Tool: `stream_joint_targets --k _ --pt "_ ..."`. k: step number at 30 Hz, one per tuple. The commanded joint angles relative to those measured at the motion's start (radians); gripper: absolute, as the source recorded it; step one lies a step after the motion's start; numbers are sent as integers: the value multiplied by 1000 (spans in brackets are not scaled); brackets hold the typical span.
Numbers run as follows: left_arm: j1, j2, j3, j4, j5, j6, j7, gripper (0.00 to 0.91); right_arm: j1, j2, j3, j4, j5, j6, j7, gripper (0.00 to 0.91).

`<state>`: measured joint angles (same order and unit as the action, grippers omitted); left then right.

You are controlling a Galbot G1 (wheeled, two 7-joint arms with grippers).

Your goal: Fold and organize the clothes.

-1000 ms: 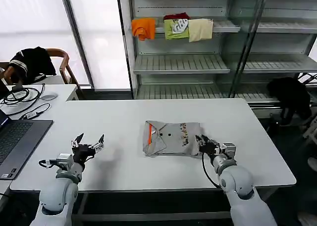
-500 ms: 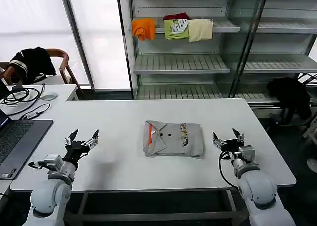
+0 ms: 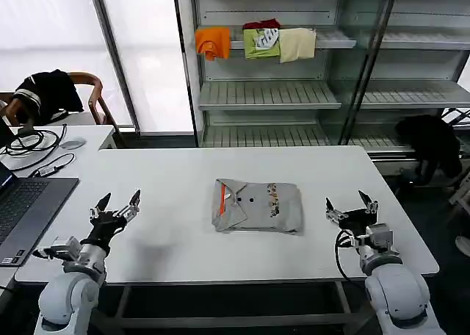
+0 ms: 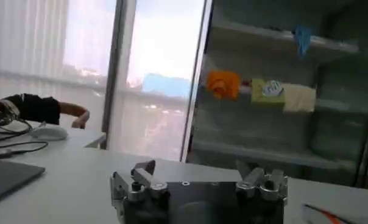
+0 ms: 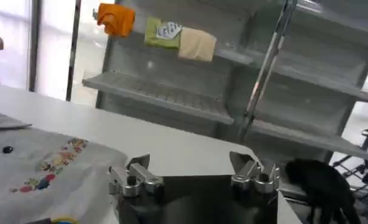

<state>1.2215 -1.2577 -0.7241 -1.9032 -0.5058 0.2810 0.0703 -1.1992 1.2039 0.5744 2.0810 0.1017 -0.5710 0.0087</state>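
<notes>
A light grey shirt [image 3: 257,206], folded into a neat rectangle with an orange collar lining and a small multicoloured print, lies in the middle of the white table [image 3: 183,173]. Its printed part also appears in the right wrist view as the grey shirt [image 5: 44,167]. My left gripper [image 3: 115,202] hovers open over the table's front left, well clear of the shirt. To the shirt's right, near the table's front edge, my right gripper [image 3: 351,203] is open too, holding nothing. Both wrist views show spread jaws: left gripper [image 4: 196,170], right gripper [image 5: 190,163].
A laptop [image 3: 22,210], cables and a mouse [image 3: 72,143] lie at the far left. Behind the table a metal shelf unit [image 3: 294,92] carries orange, green and cream garments [image 3: 257,41]. A chair with a black garment [image 3: 48,92] stands at back left.
My right gripper let go of the shirt's right edge and drew back to the right. My left gripper also pulled back to the left. The shirt now lies flat and folded.
</notes>
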Motion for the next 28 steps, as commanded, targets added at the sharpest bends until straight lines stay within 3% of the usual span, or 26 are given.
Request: stream_joint_targets --k 1,4,11,15,20,28 --pt "67 17 -2 -27 24 -112 -10 907 -50 3 24 45 -34 53 -11 907" --pt "80 16 0 -45 47 -125 -10 907 -84 7 27 52 -18 156 -8 907" --pt "90 -1 10 -44 70 -136 -9 907 -140 20 21 63 -11 262 -21 907" --pt "100 -6 14 -40 75 -152 -9 907 -179 23 27 69 11 332 -90 907" --pt "117 -6 10 -44 82 -168 -10 907 -204 32 26 66 61 361 -118 907" --pt "175 6 4 -73 113 -178 -35 907 -283 68 -6 67 35 377 -56 907"
